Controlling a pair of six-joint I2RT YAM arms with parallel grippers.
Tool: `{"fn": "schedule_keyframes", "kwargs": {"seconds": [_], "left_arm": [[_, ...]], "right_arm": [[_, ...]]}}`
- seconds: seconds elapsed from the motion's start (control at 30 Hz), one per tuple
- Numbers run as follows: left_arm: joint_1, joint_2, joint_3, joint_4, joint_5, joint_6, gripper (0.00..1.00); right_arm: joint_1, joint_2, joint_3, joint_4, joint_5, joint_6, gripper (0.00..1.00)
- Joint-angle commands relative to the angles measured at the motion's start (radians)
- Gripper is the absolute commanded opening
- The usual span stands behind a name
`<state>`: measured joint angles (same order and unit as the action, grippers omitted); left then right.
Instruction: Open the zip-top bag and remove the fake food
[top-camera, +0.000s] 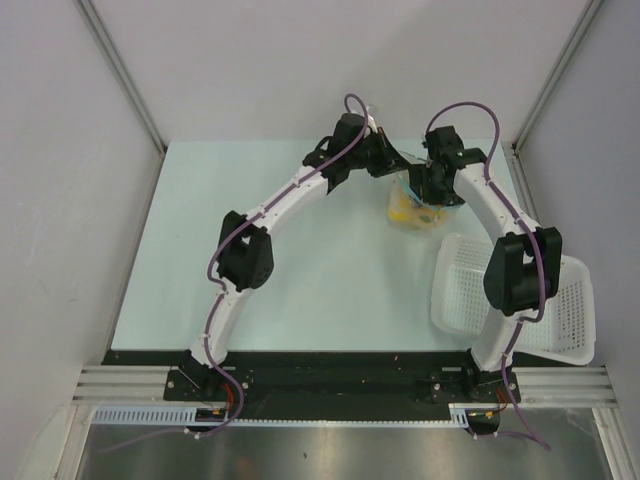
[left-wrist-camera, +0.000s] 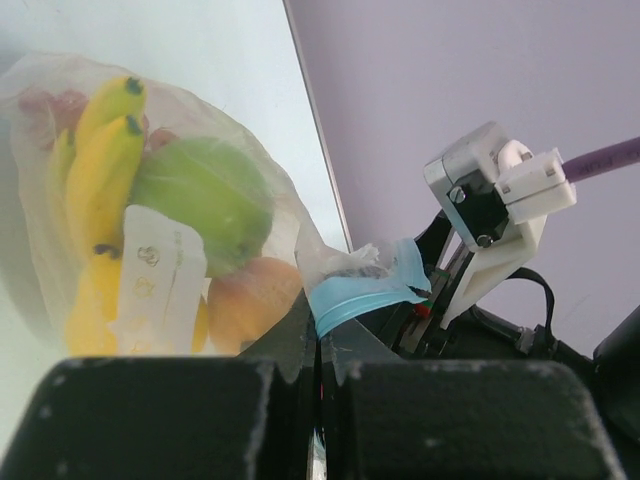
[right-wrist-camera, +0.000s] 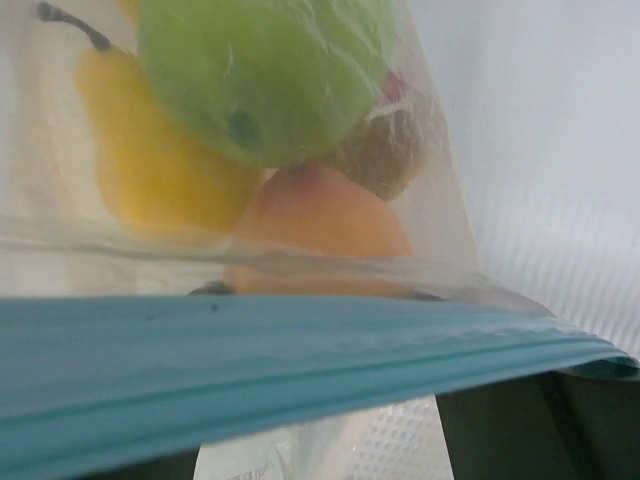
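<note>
1. The left gripper's (left-wrist-camera: 318, 400) jaws were clamped on a corner of the zip-top bag (top-camera: 415, 212), at its teal strip (left-wrist-camera: 360, 295).
2. The bag hung between both grippers over the far worktop (top-camera: 330, 290); the marks on its white label (left-wrist-camera: 158, 275) were unreadable.
3. The fake food (left-wrist-camera: 205, 200), including bananas (left-wrist-camera: 100, 160) and a green apple, lay inside.
4. The right gripper's (top-camera: 435, 190) jaws stood apart at the strip.
5. A white basket (top-camera: 560, 310) sat rightmost.

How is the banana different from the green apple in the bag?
The banana is yellow; the green apple is green. The banana is long and curved with dark tips; the green apple is round and fat. Both are shiny and sit side by side inside the clear zip-top bag.
</note>
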<state>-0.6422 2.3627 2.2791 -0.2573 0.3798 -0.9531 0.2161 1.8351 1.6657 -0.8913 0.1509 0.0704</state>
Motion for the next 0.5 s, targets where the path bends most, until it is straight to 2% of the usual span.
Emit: {"fn": "schedule_keyframes", "kwargs": {"seconds": [0.0, 0.07, 0.17, 0.2, 0.3, 0.47], "left_arm": [[0.007, -0.016, 0.023, 0.066, 0.013, -0.029, 0.00], [0.007, -0.019, 0.019, 0.067, 0.016, -0.029, 0.00], [0.007, -0.031, 0.003, 0.066, 0.019, -0.019, 0.00], [0.007, -0.034, -0.007, 0.069, 0.022, -0.018, 0.00], [0.007, -0.039, -0.021, 0.069, 0.027, -0.016, 0.00], [0.009, -0.045, -0.033, 0.063, 0.033, -0.012, 0.00]], "right_arm": [[-0.001, -0.034, -0.069, 0.006, 0.007, -0.012, 0.81], [0.000, -0.031, -0.070, 0.032, -0.002, -0.014, 0.79], [0.008, -0.031, -0.046, 0.041, -0.019, -0.014, 0.66], [0.009, -0.037, -0.025, 0.040, -0.025, -0.015, 0.51], [0.022, -0.054, 0.018, 0.049, -0.042, -0.009, 0.26], [0.040, -0.079, 0.112, 0.043, -0.010, 0.025, 0.17]]}}
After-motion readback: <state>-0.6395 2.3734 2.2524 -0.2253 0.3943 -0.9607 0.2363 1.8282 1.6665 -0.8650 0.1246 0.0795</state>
